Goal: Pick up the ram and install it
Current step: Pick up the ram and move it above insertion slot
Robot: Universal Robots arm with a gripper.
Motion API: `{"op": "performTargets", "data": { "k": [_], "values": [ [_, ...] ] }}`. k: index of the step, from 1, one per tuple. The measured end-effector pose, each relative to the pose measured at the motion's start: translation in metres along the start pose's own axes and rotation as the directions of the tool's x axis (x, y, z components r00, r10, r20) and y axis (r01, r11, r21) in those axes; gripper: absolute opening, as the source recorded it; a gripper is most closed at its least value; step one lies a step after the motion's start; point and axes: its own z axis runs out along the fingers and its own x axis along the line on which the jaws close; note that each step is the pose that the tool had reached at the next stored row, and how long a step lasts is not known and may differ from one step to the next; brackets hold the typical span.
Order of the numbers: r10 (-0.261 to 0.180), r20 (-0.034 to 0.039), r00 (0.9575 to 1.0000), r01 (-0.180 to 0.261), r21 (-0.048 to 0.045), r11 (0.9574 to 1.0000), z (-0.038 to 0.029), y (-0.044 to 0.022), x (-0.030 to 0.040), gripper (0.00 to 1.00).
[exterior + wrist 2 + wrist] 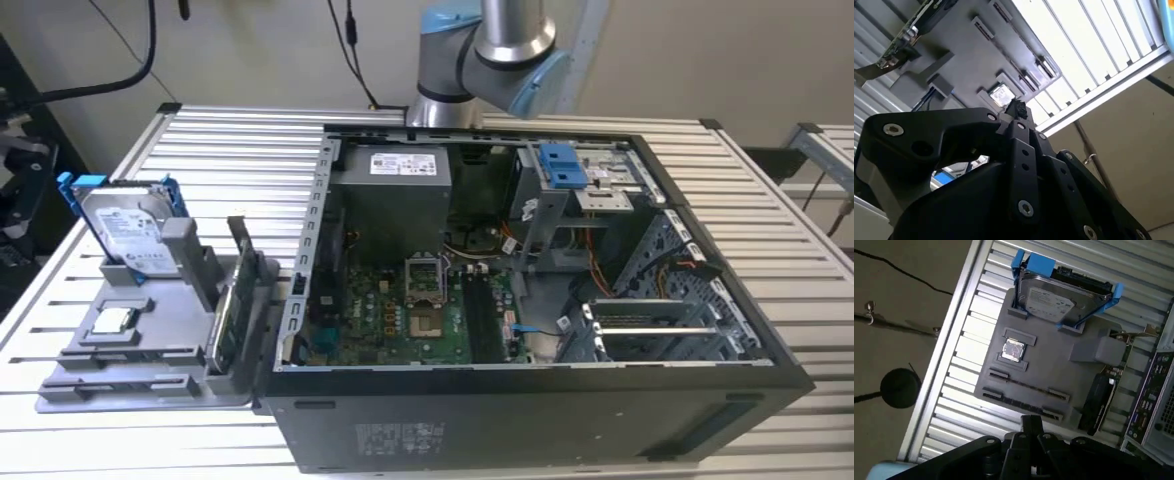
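The ram (1023,403) is a thin dark stick standing on edge between two brackets of the grey holder tray (1054,372), along the tray's edge nearest my gripper. A second thin stick (1026,385) lies parallel just beyond it. My black gripper (1031,424) hovers above that edge of the tray, its fingers drawn together with nothing between them. In the second wrist view the gripper (1016,107) points at the same tray (959,45). The exterior view has the tray (160,345) at its left and the arm (501,45) at the top.
The tray also carries a silver hard drive in a blue frame (1061,297), a small square chip (1015,349) and an upright card (1099,400). The open computer case (534,400) lies beside it with its motherboard (414,310) exposed. All rest on a slatted metal table (240,150).
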Motion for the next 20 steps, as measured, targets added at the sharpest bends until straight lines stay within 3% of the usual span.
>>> {"op": "performTargets", "data": {
  "k": [5,11,16,20],
  "values": [
    [-0.087,-0.0038,0.9962,0.087,-0.0015,0.9962,0.0,0.0,0.0,0.11],
    [-0.176,-0.0076,0.9844,0.176,-0.0034,0.9845,0.0,0.0001,-0.0001,0.11],
    [-0.245,-0.0104,0.9694,0.245,-0.0052,0.9694,0.0001,0.0003,-0.0001,0.11],
    [-0.303,-0.0127,0.953,0.303,-0.0068,0.9531,0.0001,0.0003,-0.0001,0.11]
  ]
}}
